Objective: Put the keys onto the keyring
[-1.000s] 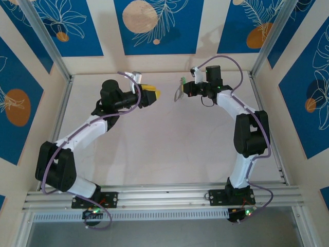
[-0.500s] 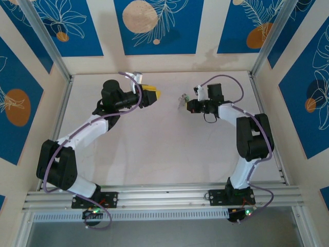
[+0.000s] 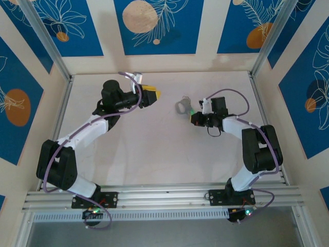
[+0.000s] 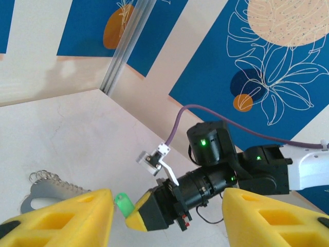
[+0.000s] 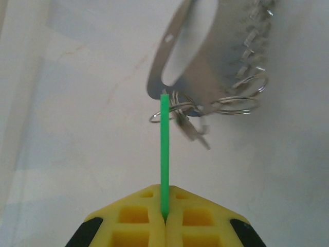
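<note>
- Over the last second the right gripper [image 3: 192, 114] has swung from the far side of the table [image 3: 154, 149] toward 5 o'clock in the top view. It has also dropped, so it now sits low near the surface.
- Its jaws are pressed fully together on the thin green piece [image 5: 164, 154], seen edge-on in the wrist view and running straight out at 12 o'clock.
- The keyring [image 5: 226, 62] came along with it. Earlier it hung in the air; now it looks laid on the table, just at 10 o'clock of the right gripper in the top view.
- The keys [image 5: 193, 128] bunch, blurred, at the keyring's near end beside the green piece's tip. Whether any is threaded on cannot be told.
- The left gripper [image 3: 153, 94] has not moved. It hangs at 9 o'clock of the keyring, jaws about half open and holding nothing.
- Judged from this, the load has been brought down within the left arm's reach, and threading is probably not finished.
</note>
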